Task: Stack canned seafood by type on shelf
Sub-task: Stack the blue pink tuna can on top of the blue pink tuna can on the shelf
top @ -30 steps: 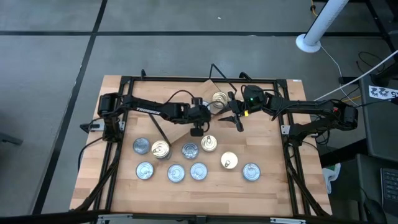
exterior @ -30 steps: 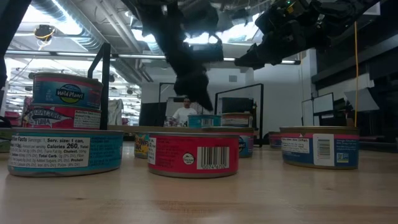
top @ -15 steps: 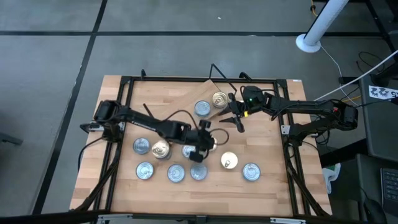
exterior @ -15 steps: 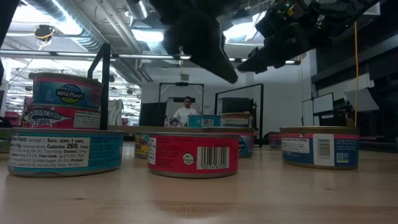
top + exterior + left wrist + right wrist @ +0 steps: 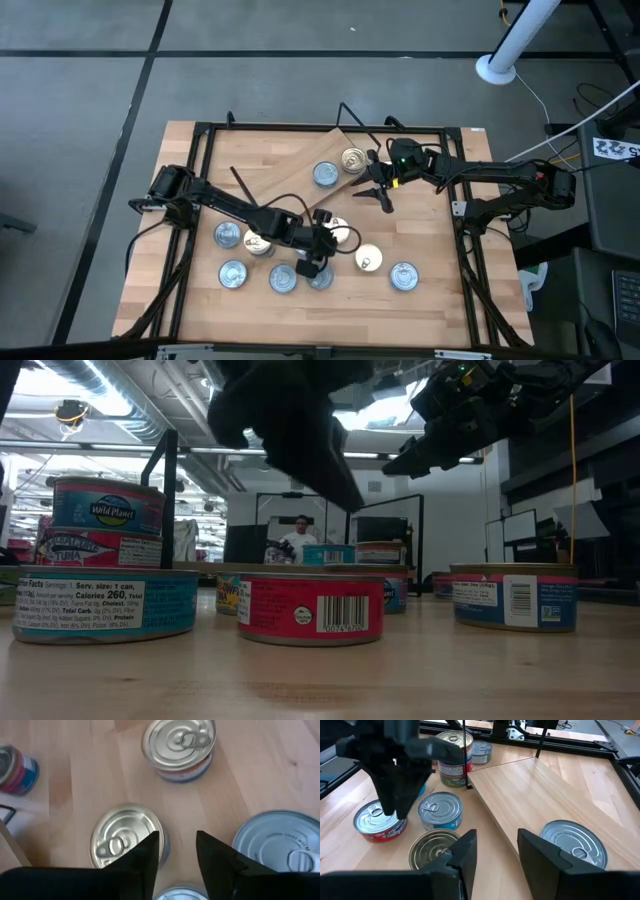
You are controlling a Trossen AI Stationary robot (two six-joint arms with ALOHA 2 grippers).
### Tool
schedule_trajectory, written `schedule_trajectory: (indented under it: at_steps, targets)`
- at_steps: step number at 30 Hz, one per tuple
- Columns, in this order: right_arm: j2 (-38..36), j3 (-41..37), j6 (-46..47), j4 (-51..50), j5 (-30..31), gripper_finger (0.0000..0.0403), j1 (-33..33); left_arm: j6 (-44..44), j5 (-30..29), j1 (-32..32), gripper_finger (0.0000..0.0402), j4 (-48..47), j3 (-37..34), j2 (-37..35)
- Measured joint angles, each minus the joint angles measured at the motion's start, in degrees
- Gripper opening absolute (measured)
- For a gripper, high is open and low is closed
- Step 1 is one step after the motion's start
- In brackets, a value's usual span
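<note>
Left gripper (image 5: pixel 312 262) hovers parted, empty, over tins (image 5: pixel 283 278) at table's six o'clock; right gripper (image 5: pixel 378 192) open beside the shelf (image 5: pixel 300 170).

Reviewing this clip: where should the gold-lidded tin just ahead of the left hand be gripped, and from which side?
Grip the gold-lidded tin across its low side wall, fingers on opposite sides of the rim, coming straight down from above. It lies flat, lid up, and its wall looks too short for a sideways approach. The open left hand hangs just beside it, with the silver-blue tin close on the other side.
</note>
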Motion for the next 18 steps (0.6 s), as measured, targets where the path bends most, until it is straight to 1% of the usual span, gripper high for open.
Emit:
schedule_trajectory:
  at_steps: [4,7,12,18]
  targets:
    - [0.0,0.0,1.47,-0.01,0.46,0.0143,0.0,-0.06,-0.04,0.32,0.0152,0.66,-1.32,0.0]
    - [0.0,0.0,1.57,-0.02,2.2,0.0143,0.0,-0.06,-0.05,0.87,0.016,2.67,-3.04,0.01]
    - [0.0,0.0,1.66,-0.02,3.89,0.0143,0.0,1.68,-0.41,1.98,0.0154,6.03,-5.14,0.04]
    - [0.0,0.0,1.66,0.0,3.91,0.0143,0.0,4.59,-0.41,2.46,0.0141,8.0,-7.52,0.04]
